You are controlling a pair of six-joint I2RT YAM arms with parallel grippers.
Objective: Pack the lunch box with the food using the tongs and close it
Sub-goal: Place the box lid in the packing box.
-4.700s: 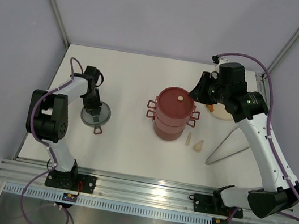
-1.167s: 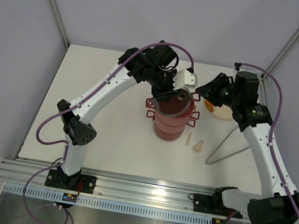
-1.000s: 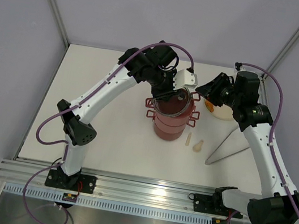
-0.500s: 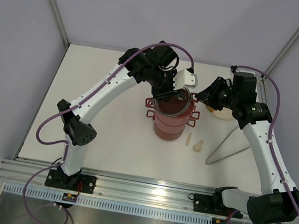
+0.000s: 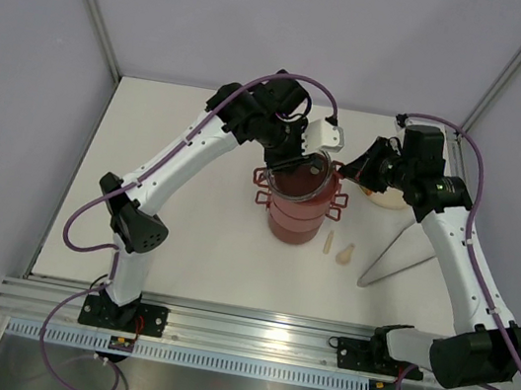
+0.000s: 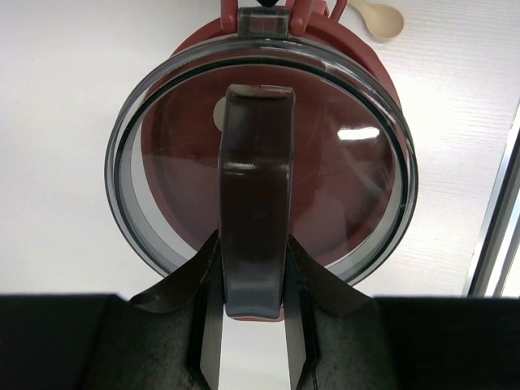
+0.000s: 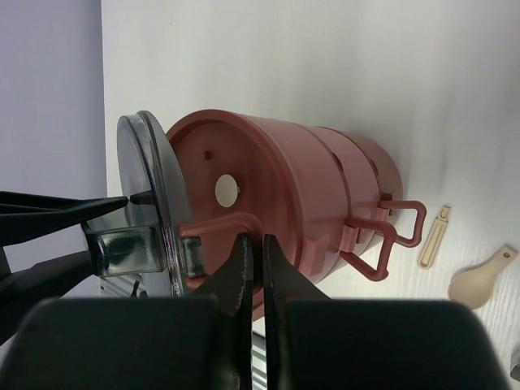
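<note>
The dark-red lunch box (image 5: 295,216) stands stacked at mid-table, its top tier covered by a red disc lid (image 7: 244,162). My left gripper (image 6: 253,244) is shut on the strap handle of the grey see-through top lid (image 6: 341,162) and holds it just above the stack (image 5: 313,169). My right gripper (image 7: 254,240) is shut, its tips against the red clasp loop (image 7: 213,225) at the box's top right (image 5: 347,169). The silver tongs (image 5: 395,258) lie on the table to the right. The orange food is partly hidden.
A cream plate (image 5: 388,198) sits behind the right gripper. A small beige spoon (image 5: 345,254) and a beige stick (image 5: 329,241) lie between the lunch box and the tongs. Red side handles (image 7: 390,231) stick out from the tiers.
My right gripper has closed from partly open and edged left to the clasp loop. The left gripper has kept the top lid still over the stack.
</note>
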